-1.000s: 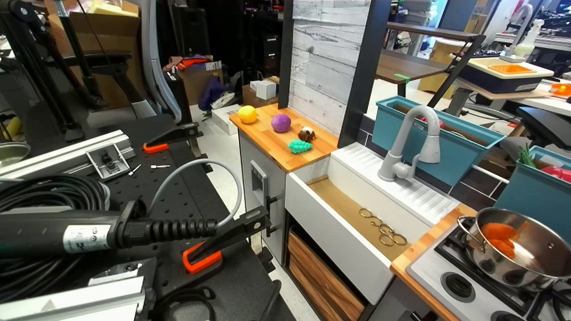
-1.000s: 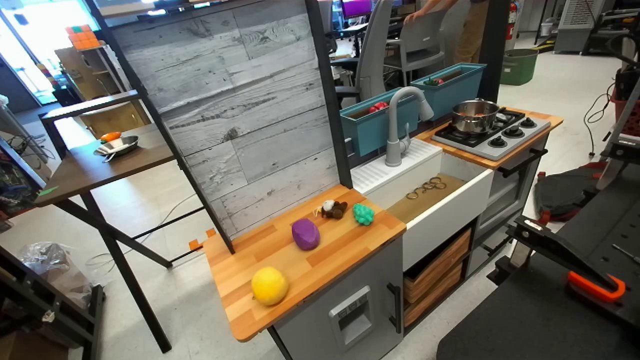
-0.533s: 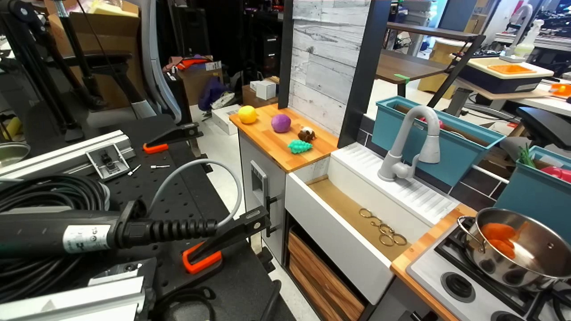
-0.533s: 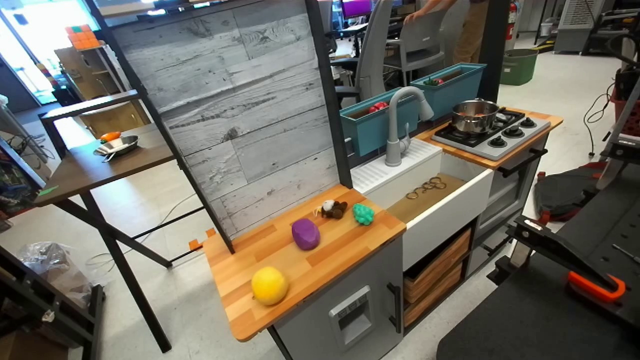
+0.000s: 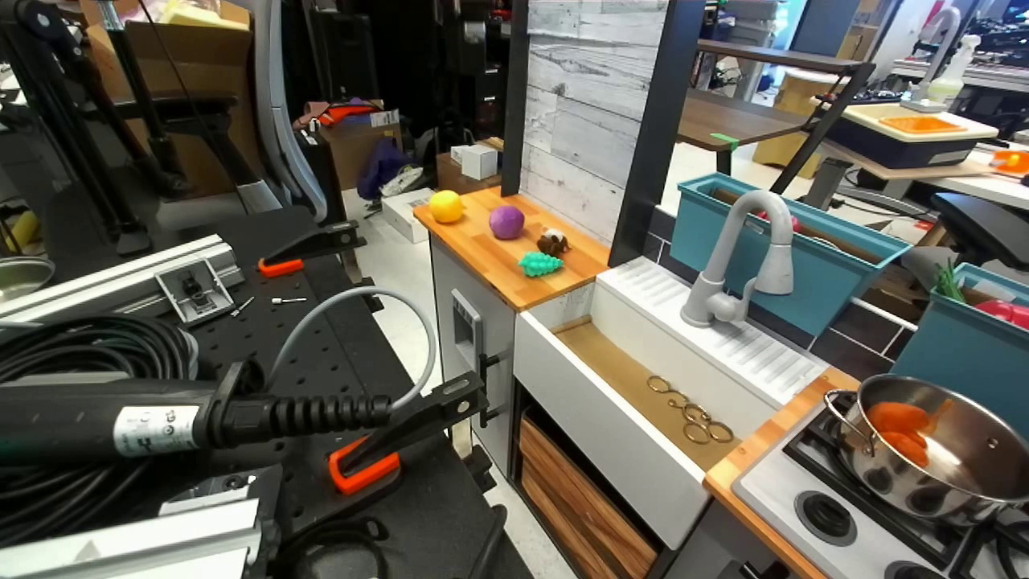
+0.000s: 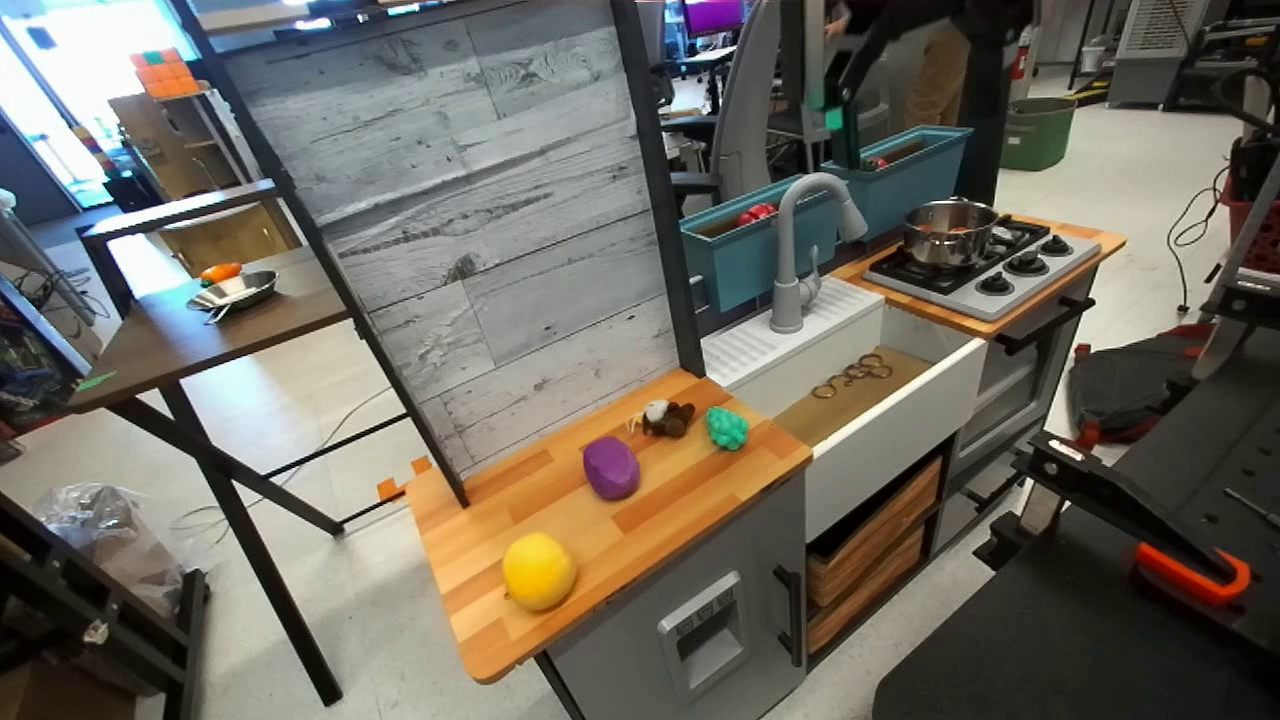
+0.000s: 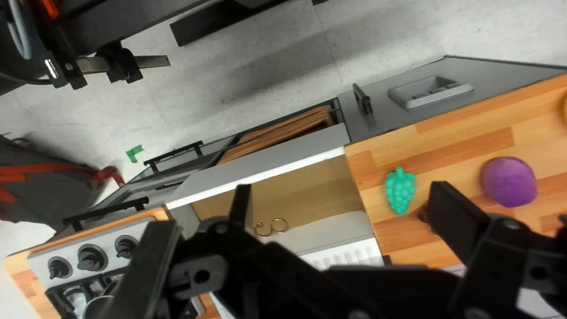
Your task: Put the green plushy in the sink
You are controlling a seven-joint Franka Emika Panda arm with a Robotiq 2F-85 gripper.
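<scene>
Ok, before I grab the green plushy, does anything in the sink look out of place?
Perhaps: several golden rings lie in the sink, toward the stove, looking more like jewellery than dishes. No spill shows.

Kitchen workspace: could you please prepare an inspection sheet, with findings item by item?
Surface: striped light-wood countertop adjoins the deep, white rectangular sink.
Job's things: small teal-green, grape-shaped plushy lies on the countertop, near the sink, not in it.
Clutter: round purple toy, round yellow toy and brown-and-white toy animal on the countertop; gold-coloured rings in the sink.
Gripper: black gripper, jaws apart, nothing seen in its grip.
Cables: coiled black cable on the black perforated bench.
Surroundings: curved grey faucet at the sink; shiny steel pot on the grey stove; in an exterior view, person in tan trousers, mostly hidden, in the background.
</scene>
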